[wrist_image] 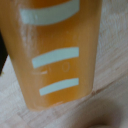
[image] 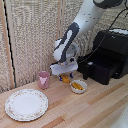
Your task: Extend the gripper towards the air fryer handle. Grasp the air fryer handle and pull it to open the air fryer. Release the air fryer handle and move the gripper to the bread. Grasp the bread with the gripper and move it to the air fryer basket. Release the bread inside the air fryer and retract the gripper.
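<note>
My gripper (image: 65, 75) hangs low over the wooden table, just left of the air fryer (image: 114, 42). Between its fingers is the bread (image: 65, 78), a small orange-brown piece. In the wrist view the bread (wrist_image: 57, 50) fills almost the whole picture, orange with pale stripes, and no fingers show. The exterior view is too small to show whether the fingers press on it. The air fryer basket (image: 104, 69) stands pulled out from the black body, with the air fryer handle (image: 84, 69) jutting from its front toward the gripper.
A small white bowl (image: 78, 90) with yellow-orange pieces sits right of the gripper, in front of the basket. A pink cup (image: 44, 79) stands to the exterior view's left. A patterned plate (image: 26, 104) lies near the front. A woven screen stands behind.
</note>
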